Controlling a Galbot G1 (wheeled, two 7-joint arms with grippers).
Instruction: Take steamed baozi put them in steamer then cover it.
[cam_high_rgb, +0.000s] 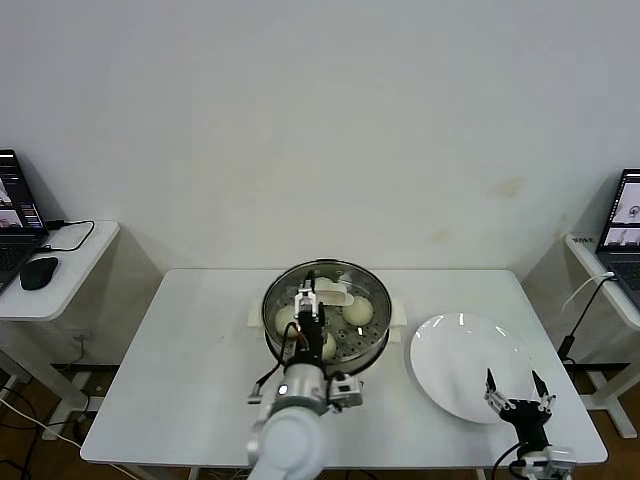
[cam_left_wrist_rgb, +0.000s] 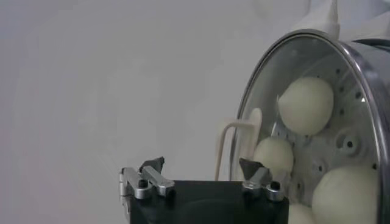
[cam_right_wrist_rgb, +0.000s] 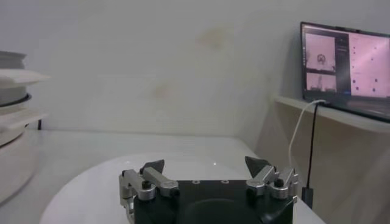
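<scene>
The steamer (cam_high_rgb: 372, 350) stands mid-table with the glass cover (cam_high_rgb: 335, 275) lying on it. Through the glass show steamed baozi (cam_high_rgb: 358, 311), a second (cam_high_rgb: 287, 318) and a third (cam_high_rgb: 328, 346). My left gripper (cam_high_rgb: 309, 300) hovers just above the cover's cream handle (cam_high_rgb: 335, 293), open and holding nothing. The left wrist view shows the handle (cam_left_wrist_rgb: 234, 143) standing free ahead of the open left gripper (cam_left_wrist_rgb: 203, 165), with baozi (cam_left_wrist_rgb: 306, 105) behind the cover (cam_left_wrist_rgb: 268, 91) and the steel rim of the steamer (cam_left_wrist_rgb: 373, 91). My right gripper (cam_high_rgb: 515, 388) waits open over the near edge of the plate.
An empty white plate (cam_high_rgb: 460, 355) lies right of the steamer, also under the right gripper (cam_right_wrist_rgb: 204, 165) as plate (cam_right_wrist_rgb: 91, 189). Side tables with laptops (cam_high_rgb: 620, 215) flank the white table (cam_high_rgb: 190, 350); a mouse (cam_high_rgb: 38, 271) sits on the left one.
</scene>
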